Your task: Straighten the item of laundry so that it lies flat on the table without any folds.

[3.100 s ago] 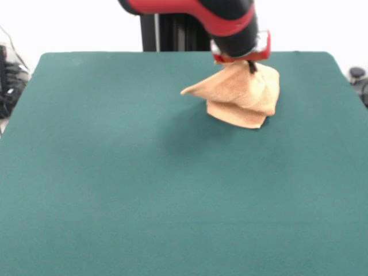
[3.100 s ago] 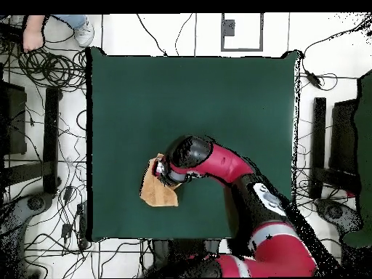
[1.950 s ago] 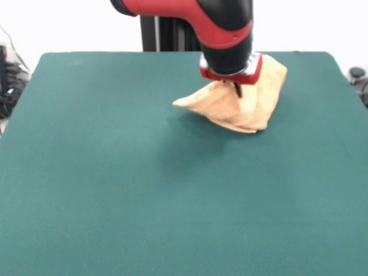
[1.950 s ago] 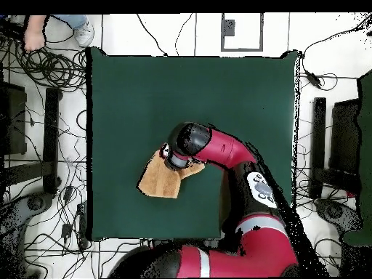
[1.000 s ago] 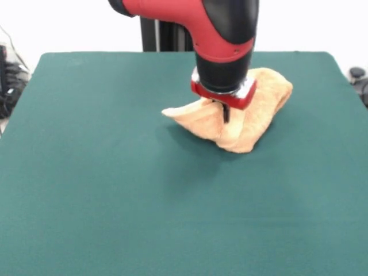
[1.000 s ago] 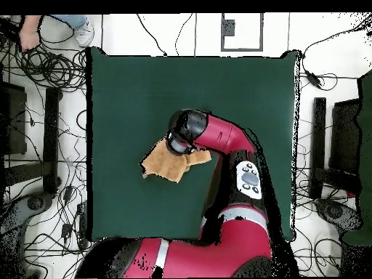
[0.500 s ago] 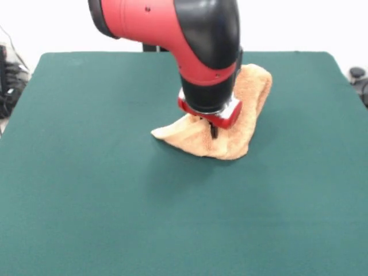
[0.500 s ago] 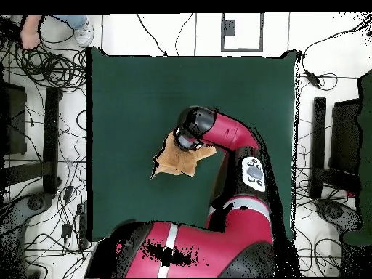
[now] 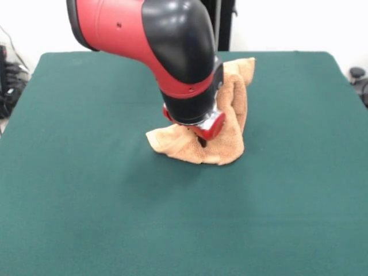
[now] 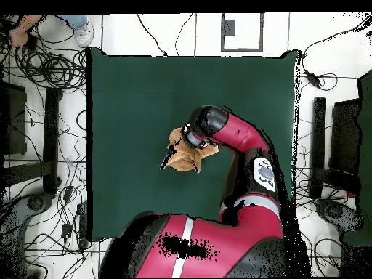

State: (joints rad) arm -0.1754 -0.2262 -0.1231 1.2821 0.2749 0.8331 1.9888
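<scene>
The tan-orange towel (image 9: 225,146) lies bunched and folded near the middle of the dark green table (image 9: 86,190). Part of it rises behind my arm toward the far side, and a flatter flap spreads out to the left at the table surface. My gripper (image 9: 202,140) reaches down into the towel's middle and is shut on the towel, holding a fold of it up. In the overhead view the towel (image 10: 180,159) shows as a small crumpled patch beside my gripper (image 10: 192,142) on the table (image 10: 131,102).
Cables and equipment lie on the floor round the table (image 10: 51,73). A person's foot and leg (image 10: 80,29) show at the top left of the overhead view, off the table. My arm's large red body (image 10: 211,251) covers the table's near edge by the base.
My gripper has dragged the towel toward the table's middle, forward and to the left in the front view. The towel has bunched up narrower and taller behind the gripper.
</scene>
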